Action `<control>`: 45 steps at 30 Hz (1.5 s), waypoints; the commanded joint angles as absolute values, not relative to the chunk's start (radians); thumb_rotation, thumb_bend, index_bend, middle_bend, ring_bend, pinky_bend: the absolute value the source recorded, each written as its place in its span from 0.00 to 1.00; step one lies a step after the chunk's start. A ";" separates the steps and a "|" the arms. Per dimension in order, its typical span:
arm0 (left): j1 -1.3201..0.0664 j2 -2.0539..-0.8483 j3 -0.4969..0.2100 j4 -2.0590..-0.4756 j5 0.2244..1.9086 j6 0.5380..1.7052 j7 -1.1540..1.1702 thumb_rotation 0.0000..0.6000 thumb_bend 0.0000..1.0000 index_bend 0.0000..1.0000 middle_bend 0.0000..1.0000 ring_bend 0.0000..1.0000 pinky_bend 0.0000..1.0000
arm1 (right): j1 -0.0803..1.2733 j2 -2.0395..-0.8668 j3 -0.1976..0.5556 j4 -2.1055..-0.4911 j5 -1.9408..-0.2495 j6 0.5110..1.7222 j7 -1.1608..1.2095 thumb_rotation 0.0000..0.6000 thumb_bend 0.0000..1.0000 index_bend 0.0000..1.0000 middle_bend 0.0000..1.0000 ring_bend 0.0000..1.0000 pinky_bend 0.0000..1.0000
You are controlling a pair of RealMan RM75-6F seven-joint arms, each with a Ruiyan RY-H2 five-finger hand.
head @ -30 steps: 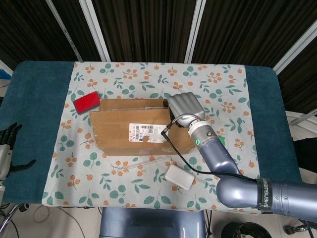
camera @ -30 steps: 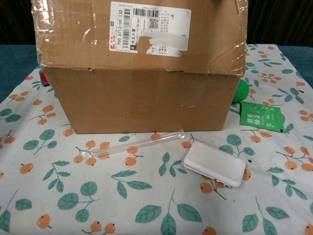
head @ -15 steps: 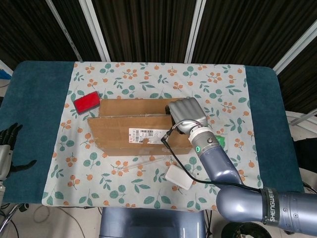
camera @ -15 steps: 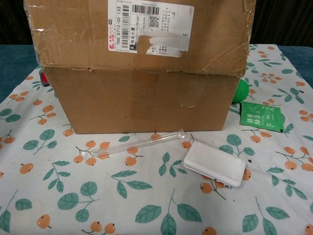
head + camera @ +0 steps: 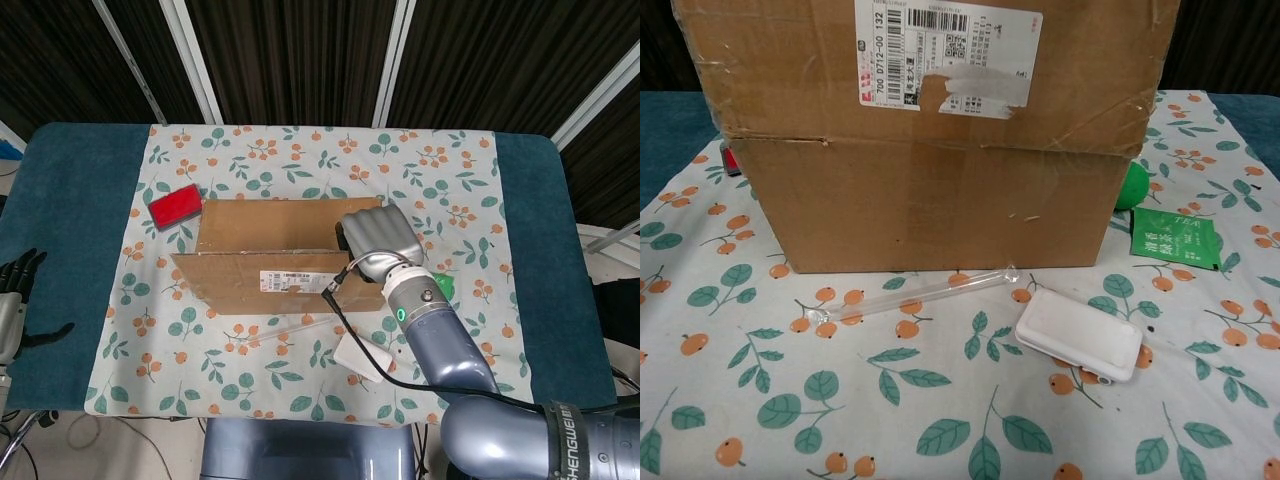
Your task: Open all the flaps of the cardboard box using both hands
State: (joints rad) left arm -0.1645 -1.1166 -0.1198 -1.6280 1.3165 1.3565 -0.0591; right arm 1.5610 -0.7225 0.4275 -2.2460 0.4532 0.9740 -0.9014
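Right hand (image 5: 378, 238): your fingers (image 5: 362, 222) press the box's (image 5: 930, 195) near flap (image 5: 262, 281); grip cannot be told.
Left hand (image 5: 14, 290): open, fingers spread, well left of box.

Box (image 5: 265, 245) is sitting mid-cloth (image 5: 440, 180); right hand (image 5: 380, 235) is resting on its right end. Rod (image 5: 910, 293) and case (image 5: 1080, 335) are lying before it, packet (image 5: 1175, 238) right, block (image 5: 175, 205) behind-left. Left hand (image 5: 15, 290) is waiting over the table's left end.

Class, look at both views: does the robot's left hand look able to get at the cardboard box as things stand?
Probably not yet. The left hand hangs over the table's left end, open, well apart from the cardboard box; bare cloth lies between, so nothing blocks it.
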 commanded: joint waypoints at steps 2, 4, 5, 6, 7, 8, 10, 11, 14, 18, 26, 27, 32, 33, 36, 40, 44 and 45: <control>-0.165 -1.117 -0.119 -1.626 1.318 1.358 -0.056 1.00 0.04 0.00 0.00 0.00 0.00 | 1.586 -0.683 0.447 -2.270 0.533 0.944 -0.919 1.00 1.00 0.53 0.51 0.49 0.41; -0.164 -1.117 -0.119 -1.626 1.319 1.359 -0.055 1.00 0.04 0.00 0.00 0.00 0.00 | 1.596 -0.669 0.447 -2.280 0.564 0.933 -0.936 1.00 1.00 0.53 0.51 0.49 0.41; -0.164 -1.117 -0.119 -1.626 1.319 1.359 -0.055 1.00 0.04 0.00 0.00 0.00 0.00 | 1.599 -0.664 0.449 -2.284 0.578 0.928 -0.939 1.00 1.00 0.53 0.51 0.49 0.41; -0.164 -1.117 -0.119 -1.626 1.319 1.359 -0.056 1.00 0.04 0.00 0.00 0.00 0.00 | 1.601 -0.659 0.451 -2.287 0.593 0.920 -0.938 1.00 1.00 0.53 0.51 0.49 0.41; -0.164 -1.117 -0.119 -1.626 1.319 1.360 -0.056 1.00 0.04 0.00 0.00 0.00 0.00 | 1.602 -0.652 0.455 -2.291 0.617 0.908 -0.938 1.00 1.00 0.53 0.51 0.49 0.41; -0.164 -1.117 -0.119 -1.626 1.319 1.360 -0.057 1.00 0.04 0.00 0.00 0.00 0.00 | 1.603 -0.646 0.456 -2.294 0.633 0.900 -0.938 1.00 1.00 0.53 0.51 0.49 0.41; -0.164 -1.117 -0.119 -1.626 1.319 1.359 -0.056 1.00 0.04 0.00 0.00 0.00 0.00 | 1.602 -0.632 0.459 -2.301 0.661 0.880 -0.942 1.00 1.00 0.53 0.51 0.49 0.41; -0.164 -1.117 -0.119 -1.626 1.319 1.359 -0.056 1.00 0.04 0.00 0.00 0.00 0.00 | 1.602 -0.626 0.458 -2.305 0.669 0.875 -0.946 1.00 1.00 0.53 0.51 0.49 0.41; -0.164 -1.117 -0.119 -1.626 1.319 1.360 -0.056 1.00 0.04 0.00 0.00 0.00 0.00 | 1.603 -0.603 0.458 -2.319 0.695 0.858 -0.964 1.00 1.00 0.53 0.51 0.49 0.41; -0.164 -1.117 -0.119 -1.626 1.319 1.360 -0.054 1.00 0.04 0.00 0.00 0.00 0.00 | 1.606 -0.575 0.462 -2.331 0.734 0.835 -0.982 1.00 1.00 0.53 0.51 0.49 0.41; -0.162 -1.117 -0.118 -1.625 1.319 1.362 -0.053 1.00 0.04 0.00 0.00 0.00 0.00 | 1.595 -0.541 0.451 -2.351 0.802 0.781 -1.014 1.00 1.00 0.53 0.51 0.49 0.41; -0.163 -1.117 -0.118 -1.624 1.319 1.362 -0.052 1.00 0.04 0.00 0.00 0.00 0.00 | 1.593 -0.538 0.450 -2.350 0.801 0.778 -1.018 1.00 1.00 0.53 0.51 0.49 0.41; -0.162 -1.119 -0.118 -1.622 1.316 1.362 -0.046 1.00 0.04 0.00 0.00 0.00 0.00 | 1.536 -0.527 0.451 -2.353 0.697 0.780 -0.972 1.00 0.97 0.53 0.47 0.47 0.39; -0.162 -1.119 -0.119 -1.621 1.314 1.362 -0.045 1.00 0.04 0.00 0.00 0.00 0.00 | 1.517 -0.528 0.450 -2.356 0.659 0.786 -0.955 1.00 0.94 0.53 0.46 0.46 0.38; -0.162 -1.121 -0.120 -1.619 1.307 1.361 -0.039 1.00 0.04 0.00 0.00 0.00 0.00 | 1.429 -0.547 0.430 -2.356 0.468 0.826 -0.899 1.00 0.77 0.50 0.43 0.43 0.35; -0.164 -1.124 -0.121 -1.614 1.300 1.359 -0.024 1.00 0.04 0.00 0.00 0.00 0.00 | 1.271 -0.604 0.374 -2.356 0.130 0.937 -0.822 1.00 0.61 0.44 0.37 0.38 0.32; -0.164 -1.131 -0.127 -1.608 1.287 1.362 -0.005 1.00 0.04 0.00 0.00 0.00 0.00 | 1.054 -0.691 0.269 -2.351 -0.310 1.133 -0.744 1.00 0.50 0.34 0.29 0.30 0.29; -0.164 -1.132 -0.128 -1.608 1.284 1.363 0.000 1.00 0.04 0.00 0.00 0.00 0.00 | 1.011 -0.712 0.245 -2.339 -0.393 1.170 -0.727 1.00 0.48 0.30 0.25 0.26 0.28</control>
